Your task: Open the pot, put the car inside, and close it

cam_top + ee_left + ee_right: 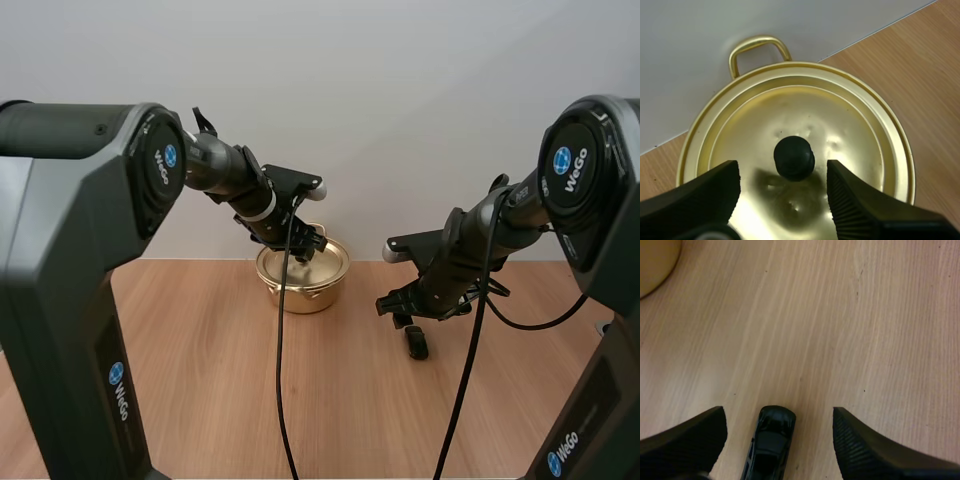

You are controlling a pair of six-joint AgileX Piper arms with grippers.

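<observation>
- Wood-grain tabletop [200, 400] runs back to a plain pale wall [420, 90].
- Toward the far side of the tabletop, close to the wall, stands the gold pot [301, 288].
- Its lid [855, 125] sits flat on the rim, so the pot is closed.
- At the lid's centre is a round black knob [794, 157]. A looped gold handle [759, 49] sticks out from the pot's side toward the wall.
- The small black car [769, 447] lies roof-up on bare wood to the right of the pot and apart from it, nearer the front of the tabletop.
- The left end effector [783, 175] hangs just over the lid, spread wide. Its ribbed fingers [695, 200] stand one on each side of the knob with a gap between each and the knob, and it has hold of nothing.
- The right end effector [778, 412] is low over the car and also spread wide, gripping nothing.
- The car lies between its two fingers [875, 450], closer to one than the other and touching neither.
- Past the right end effector's fingers, across a stretch of bare wood, a curved gold edge of the pot shows.
</observation>
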